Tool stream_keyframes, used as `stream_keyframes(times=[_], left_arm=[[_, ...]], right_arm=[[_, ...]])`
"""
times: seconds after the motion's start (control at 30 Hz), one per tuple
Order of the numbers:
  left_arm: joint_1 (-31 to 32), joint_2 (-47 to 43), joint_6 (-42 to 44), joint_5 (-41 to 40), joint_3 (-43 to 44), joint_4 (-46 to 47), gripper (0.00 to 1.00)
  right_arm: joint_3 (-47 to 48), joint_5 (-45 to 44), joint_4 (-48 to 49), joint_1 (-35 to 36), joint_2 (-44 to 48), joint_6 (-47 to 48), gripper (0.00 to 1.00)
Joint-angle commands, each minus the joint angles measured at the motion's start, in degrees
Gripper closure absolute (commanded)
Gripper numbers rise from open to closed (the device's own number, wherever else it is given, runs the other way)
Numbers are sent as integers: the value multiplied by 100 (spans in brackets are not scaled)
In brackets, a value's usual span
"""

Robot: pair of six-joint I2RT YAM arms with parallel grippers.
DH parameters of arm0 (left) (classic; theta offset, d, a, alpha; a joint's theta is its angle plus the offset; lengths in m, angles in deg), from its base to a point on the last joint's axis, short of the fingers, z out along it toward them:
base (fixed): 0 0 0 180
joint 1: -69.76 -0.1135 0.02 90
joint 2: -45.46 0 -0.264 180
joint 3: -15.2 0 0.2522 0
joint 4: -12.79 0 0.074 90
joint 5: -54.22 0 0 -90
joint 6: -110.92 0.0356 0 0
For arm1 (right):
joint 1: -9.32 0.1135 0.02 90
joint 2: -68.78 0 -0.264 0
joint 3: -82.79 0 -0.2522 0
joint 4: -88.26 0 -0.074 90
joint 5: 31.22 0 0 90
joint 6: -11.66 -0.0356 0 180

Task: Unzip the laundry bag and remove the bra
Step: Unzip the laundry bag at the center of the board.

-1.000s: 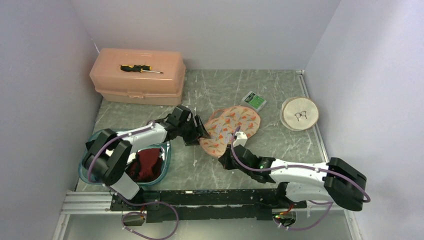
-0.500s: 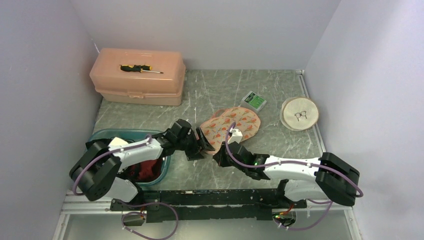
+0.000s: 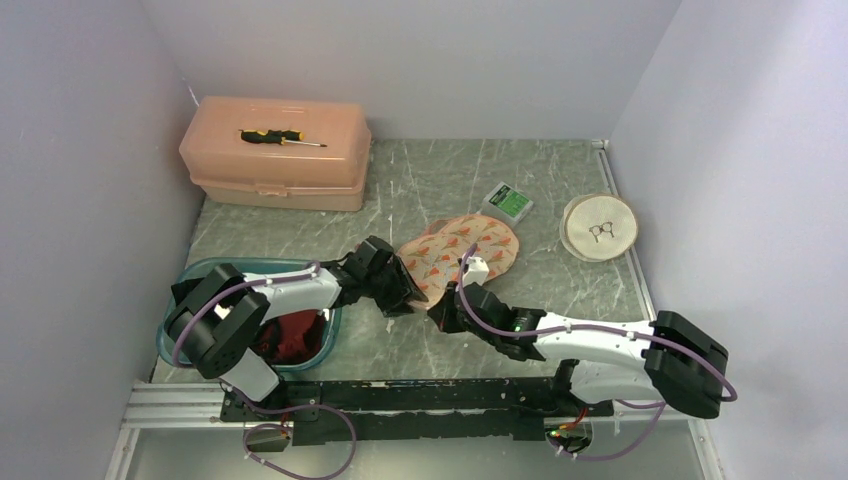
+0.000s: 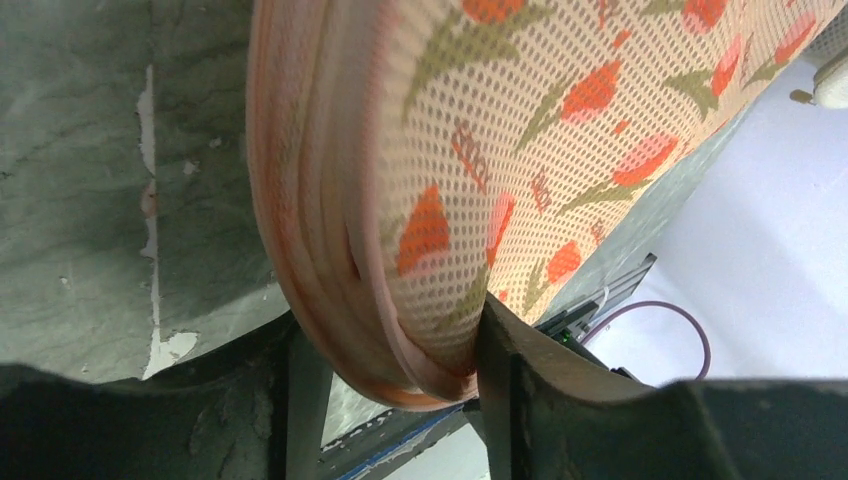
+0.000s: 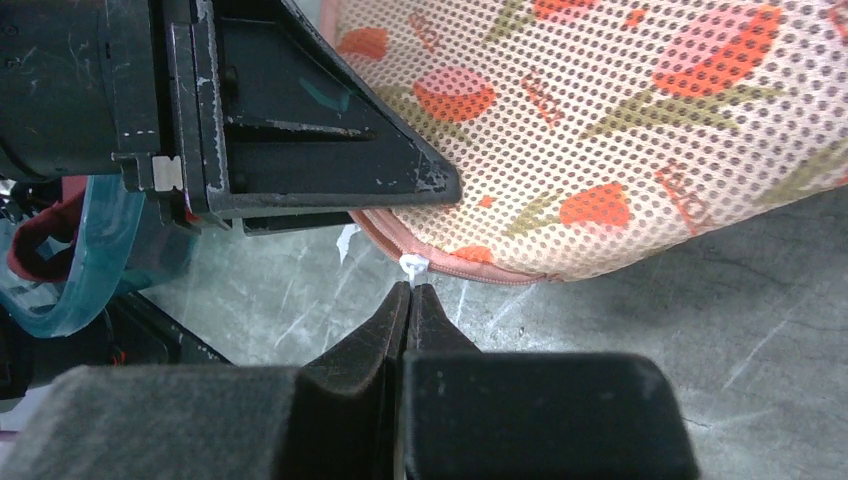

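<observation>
The laundry bag (image 3: 462,250) is a peach mesh pouch printed with red tulips, lying mid-table. My left gripper (image 3: 405,292) is closing on its near-left rim; in the left wrist view the rolled pink edge of the bag (image 4: 520,150) fills the gap between the left gripper's (image 4: 390,330) fingers. My right gripper (image 3: 443,312) sits just in front of the bag. It (image 5: 410,290) is shut on the white zipper pull (image 5: 413,268) at the zip seam. The red bra (image 3: 290,335) lies in the teal basin (image 3: 215,268), apart from both grippers.
A peach toolbox (image 3: 275,165) with a screwdriver (image 3: 280,137) on its lid stands at the back left. A green box (image 3: 508,202) and a round disc with glasses (image 3: 598,227) lie behind and right of the bag. Walls close in on three sides.
My left gripper came down along the bag's left edge to its near rim and its fingers narrowed onto it. The bag's near end drew back. The right gripper stayed shut at the zip.
</observation>
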Motion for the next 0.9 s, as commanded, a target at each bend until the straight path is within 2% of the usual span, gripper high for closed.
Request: stream_keyframes(times=[0.0,0.33,0.87], left_arm=[[-70,-172,3,-511,202,-373,48],[-169,-154,75,-536,252,-445,79],[-170,-170,132,-497,271,-503,80]], right_arm=[[-36,-129,-216,29,251,14,100],[-242,-331,-569,36,578,-53,100],[-352,-548,-955,30,651,-184,100]])
